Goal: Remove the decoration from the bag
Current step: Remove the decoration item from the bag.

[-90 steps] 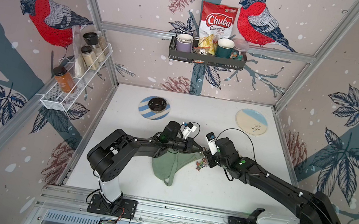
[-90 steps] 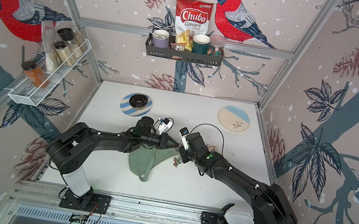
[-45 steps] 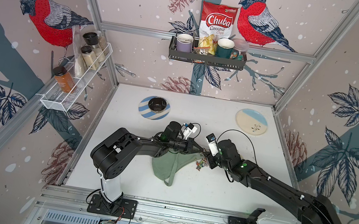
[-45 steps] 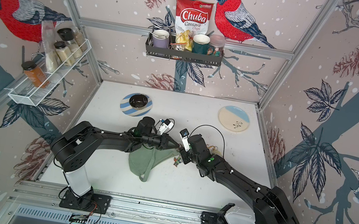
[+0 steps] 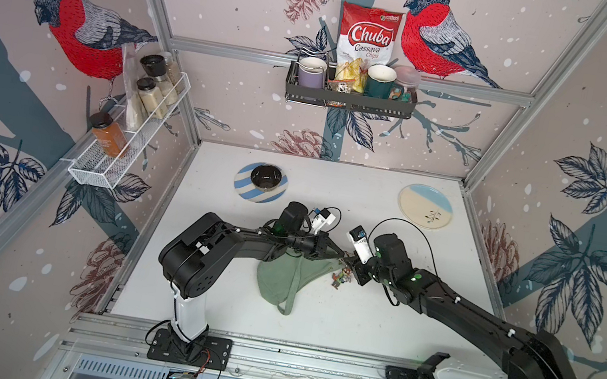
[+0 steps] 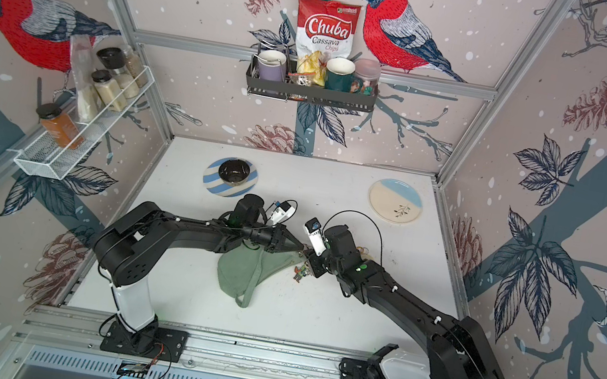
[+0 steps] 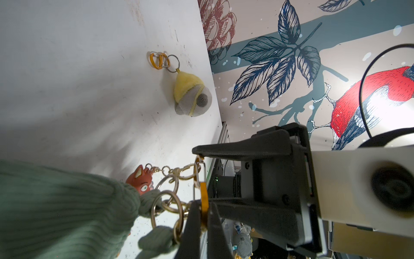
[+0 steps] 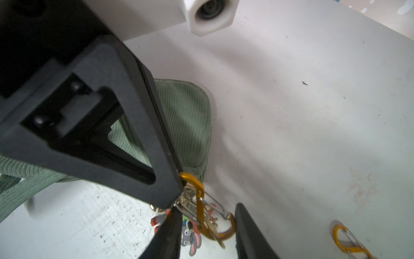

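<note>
The sage-green bag (image 5: 283, 280) (image 6: 247, 269) lies mid-table, and its ringed corner (image 7: 154, 199) reaches up to both grippers. The decoration is a fox (image 7: 141, 181) and a rabbit (image 8: 190, 240) figure, which hang below (image 5: 340, 279) (image 6: 300, 273) on gold rings from an orange carabiner (image 8: 197, 186). My left gripper (image 7: 202, 206) (image 5: 343, 253) is shut on one end of that carabiner (image 7: 203, 195). My right gripper (image 8: 207, 215) (image 5: 358, 270) is part open across the other end, not closed on it.
A second keychain, a yellow-grey plush (image 7: 190, 96) with an orange clip (image 8: 349, 242), lies on the table behind the right arm. A striped plate with a black bowl (image 5: 261, 182) and a cream-blue plate (image 5: 425, 212) sit at the back. Wall shelves (image 5: 347, 97) hold mugs and jars.
Both arms have shifted only slightly. The left gripper still grips the carabiner, the right gripper's jaws stay across it, and the bag lies as before.
</note>
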### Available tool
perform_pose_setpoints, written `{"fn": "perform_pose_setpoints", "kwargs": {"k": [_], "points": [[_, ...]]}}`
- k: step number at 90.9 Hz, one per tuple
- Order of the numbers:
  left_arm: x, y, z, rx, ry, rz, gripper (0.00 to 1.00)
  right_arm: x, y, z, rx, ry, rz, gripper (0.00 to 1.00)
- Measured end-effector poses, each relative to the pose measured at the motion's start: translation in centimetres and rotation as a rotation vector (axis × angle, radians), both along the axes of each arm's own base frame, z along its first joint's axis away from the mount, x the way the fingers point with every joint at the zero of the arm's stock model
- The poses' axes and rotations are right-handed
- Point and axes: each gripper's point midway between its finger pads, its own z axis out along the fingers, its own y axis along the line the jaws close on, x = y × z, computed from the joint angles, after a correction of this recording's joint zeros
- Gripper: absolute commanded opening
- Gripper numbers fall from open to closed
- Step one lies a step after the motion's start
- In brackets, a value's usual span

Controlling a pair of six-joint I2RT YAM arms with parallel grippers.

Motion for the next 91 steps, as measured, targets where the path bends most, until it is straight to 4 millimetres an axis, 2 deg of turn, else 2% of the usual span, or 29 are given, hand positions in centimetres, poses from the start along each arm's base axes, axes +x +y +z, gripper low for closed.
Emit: {"fn": "perform_pose_setpoints", "kwargs": {"k": [8, 17, 57, 75, 91], "points": [[-0.2, 0.0, -0.2, 0.000, 0.012, -0.014, 0.00, -0.1, 0.1, -0.2, -0.005, 0.001, 0.014, 0.47], [-0.3, 0.1, -0.3, -0.003, 0.022, -0.024, 0.00, -0.1, 0.0, -0.3, -0.008, 0.003, 0.016, 0.47], [-0.3, 0.2, -0.1, -0.026, 0.029, -0.055, 0.00, -1.1, 1.1, -0.3, 0.025, 0.036, 0.090, 0.18], [-0.3, 0.3, -0.3, -0.023, 0.040, -0.050, 0.00, -1.1, 1.2, -0.5, 0.036, 0.056, 0.081, 0.16], [-0.2, 0.5, -0.1, -0.032, 0.035, -0.052, 0.00, -1.1, 1.2, -0.2, 0.040, 0.055, 0.079, 0.09]]}}
